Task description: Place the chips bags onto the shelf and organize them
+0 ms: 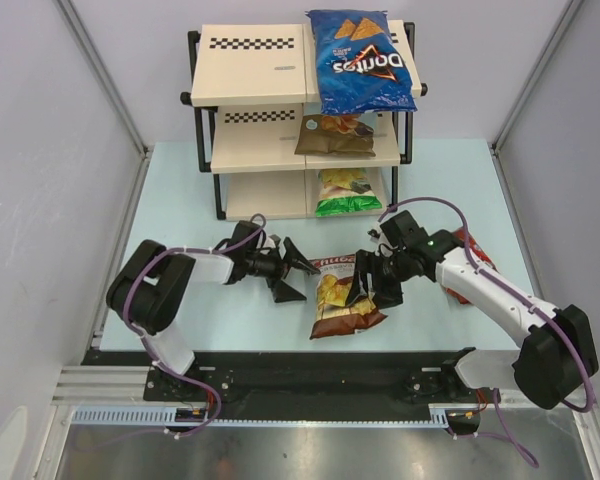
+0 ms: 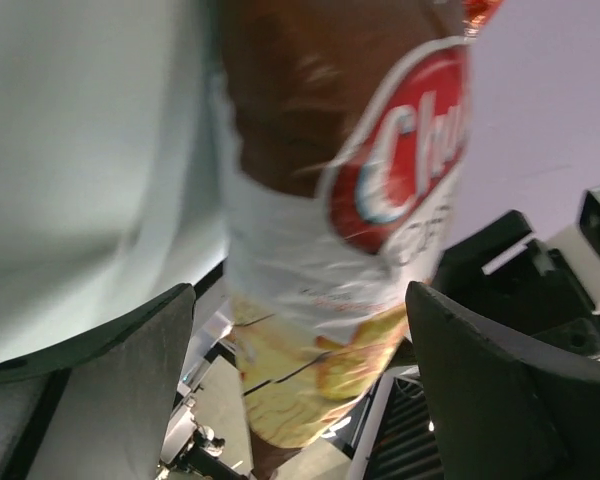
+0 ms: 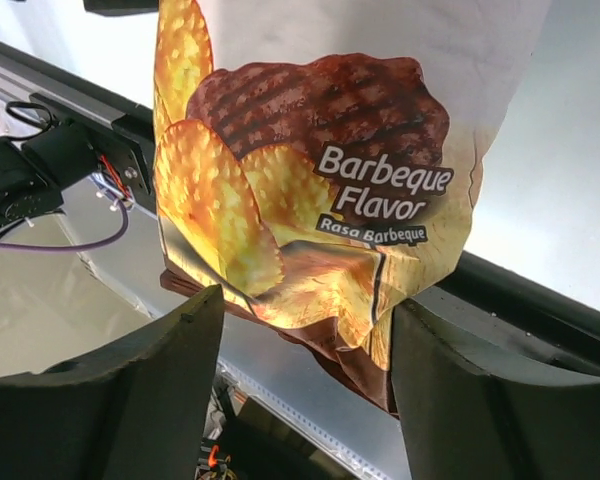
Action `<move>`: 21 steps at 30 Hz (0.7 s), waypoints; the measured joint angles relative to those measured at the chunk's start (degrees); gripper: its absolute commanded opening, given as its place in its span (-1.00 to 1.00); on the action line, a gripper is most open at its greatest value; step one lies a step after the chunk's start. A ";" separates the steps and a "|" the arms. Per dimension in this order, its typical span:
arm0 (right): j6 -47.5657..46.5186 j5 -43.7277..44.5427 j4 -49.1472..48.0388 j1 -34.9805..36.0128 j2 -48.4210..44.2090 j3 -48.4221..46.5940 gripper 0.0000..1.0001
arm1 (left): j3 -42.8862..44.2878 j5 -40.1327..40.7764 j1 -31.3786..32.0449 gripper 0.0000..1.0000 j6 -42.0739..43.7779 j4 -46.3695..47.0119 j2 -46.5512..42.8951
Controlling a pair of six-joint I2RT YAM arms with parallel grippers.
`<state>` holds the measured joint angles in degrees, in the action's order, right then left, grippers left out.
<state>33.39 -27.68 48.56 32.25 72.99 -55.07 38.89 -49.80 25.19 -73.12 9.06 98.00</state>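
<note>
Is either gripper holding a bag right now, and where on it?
Left gripper: nothing, open beside the Chuba bag. Right gripper: fingers flank that bag's lower part; a firm grip cannot be told.

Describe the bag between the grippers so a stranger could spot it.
Over the pale blue table, in front of the shelf, the bag is tilted between the left gripper and right gripper. Unlike the red bag under the right arm, it is brown and reads Barbeque Flavor.
</note>
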 measured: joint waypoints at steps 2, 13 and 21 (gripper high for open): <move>-0.02 -0.24 0.02 -0.22 0.02 0.00 0.46 | 1.22 -0.66 0.48 0.84 -1.44 2.38 1.09; -1.53 -1.51 0.09 -2.34 2.95 0.00 0.50 | 4.26 -3.41 3.43 0.84 -4.48 6.23 5.62; -2.51 -2.80 -0.07 -2.32 5.53 0.00 0.51 | 5.77 -4.87 7.61 0.82 -5.97 8.46 8.87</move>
<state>30.87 -30.48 48.49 29.93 78.52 -55.07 44.66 -54.68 32.80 -79.09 17.52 106.87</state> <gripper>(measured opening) 0.749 0.912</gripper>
